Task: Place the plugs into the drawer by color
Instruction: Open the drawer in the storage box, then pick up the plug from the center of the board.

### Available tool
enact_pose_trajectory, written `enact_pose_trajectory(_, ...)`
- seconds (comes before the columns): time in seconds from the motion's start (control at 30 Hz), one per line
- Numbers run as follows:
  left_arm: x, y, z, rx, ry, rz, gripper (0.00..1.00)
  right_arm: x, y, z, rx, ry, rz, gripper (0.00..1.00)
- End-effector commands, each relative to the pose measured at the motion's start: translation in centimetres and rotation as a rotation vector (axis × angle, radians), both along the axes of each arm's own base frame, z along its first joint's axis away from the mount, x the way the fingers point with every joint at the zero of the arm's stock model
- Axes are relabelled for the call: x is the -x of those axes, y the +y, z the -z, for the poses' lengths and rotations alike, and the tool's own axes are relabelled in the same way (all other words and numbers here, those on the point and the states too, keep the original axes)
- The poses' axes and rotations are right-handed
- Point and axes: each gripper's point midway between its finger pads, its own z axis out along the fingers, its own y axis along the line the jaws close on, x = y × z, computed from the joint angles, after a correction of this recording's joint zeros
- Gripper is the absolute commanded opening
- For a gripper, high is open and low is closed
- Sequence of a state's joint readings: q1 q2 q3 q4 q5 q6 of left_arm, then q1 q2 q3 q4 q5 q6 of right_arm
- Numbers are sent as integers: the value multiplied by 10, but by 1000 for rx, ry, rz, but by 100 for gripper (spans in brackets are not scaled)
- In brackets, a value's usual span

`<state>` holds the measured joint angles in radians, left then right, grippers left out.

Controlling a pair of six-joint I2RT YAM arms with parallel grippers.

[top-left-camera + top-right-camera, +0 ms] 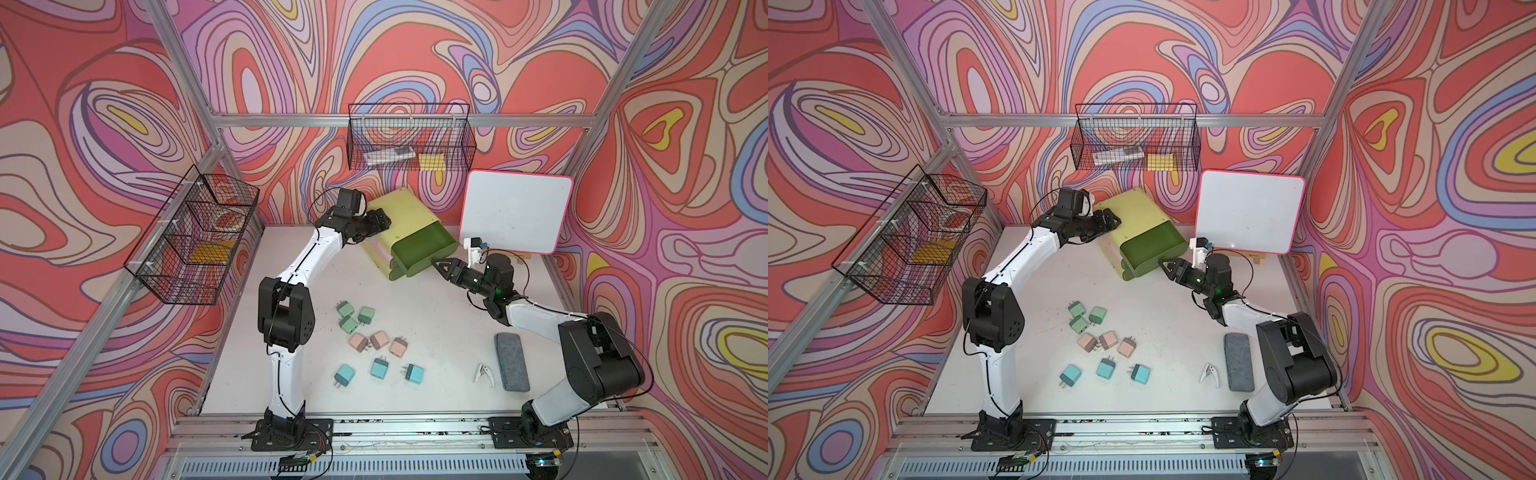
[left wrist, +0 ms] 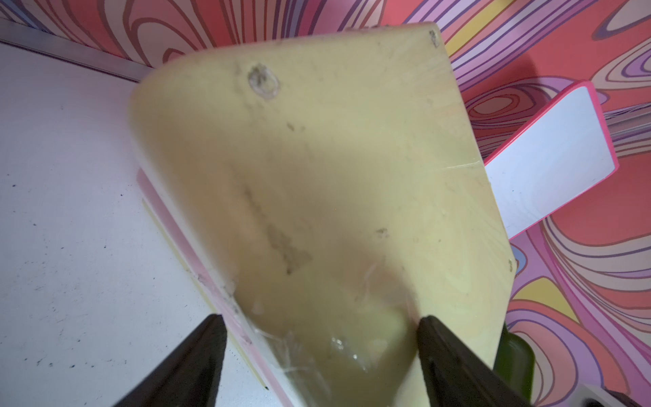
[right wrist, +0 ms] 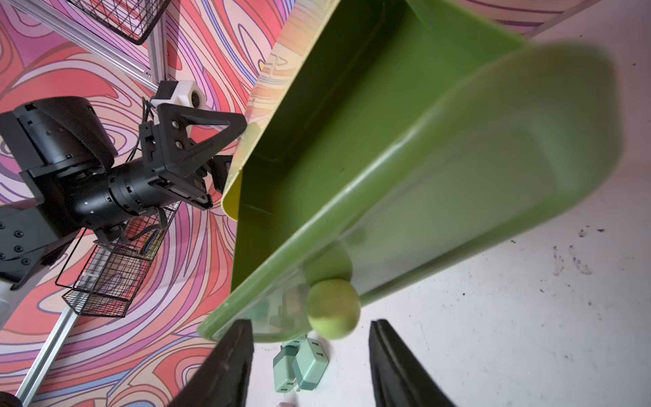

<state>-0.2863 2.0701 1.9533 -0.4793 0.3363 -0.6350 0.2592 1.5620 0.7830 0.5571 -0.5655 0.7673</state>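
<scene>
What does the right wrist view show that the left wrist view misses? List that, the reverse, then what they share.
Right wrist only: the pulled-out drawer from inside, its ball knob between the open right gripper jaws, green plugs, the left gripper at the chest, a wire basket. Left wrist only: the chest's scuffed flat panel close up, the pink-edged whiteboard. Both: the chest, white table, patterned wall.

Walls covered in swirling red, pink and purple print [image 1: 415, 50] are framed by silver aluminium profile bars [image 1: 519, 121]. Two black wire baskets [image 1: 409, 137] are hung above a scuffed white tabletop [image 1: 436, 316].
</scene>
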Motion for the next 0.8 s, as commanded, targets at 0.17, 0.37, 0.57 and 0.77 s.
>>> enact_pose_trajectory(0.17,29,22,2,-178,55,35,86,64,25,20,288,-2,-50,63)
enact_pose_trajectory(0.37,32,28,0,-209,53,22,86,119,94,38,590,-118,-82,64)
enact_pose_trajectory(0.57,35,31,1,-217,62,20,86,125,157,69,804,-154,-122,66)
enact_pose_trajectory(0.77,38,34,4,-236,69,18,86,97,191,102,968,-172,-58,70)
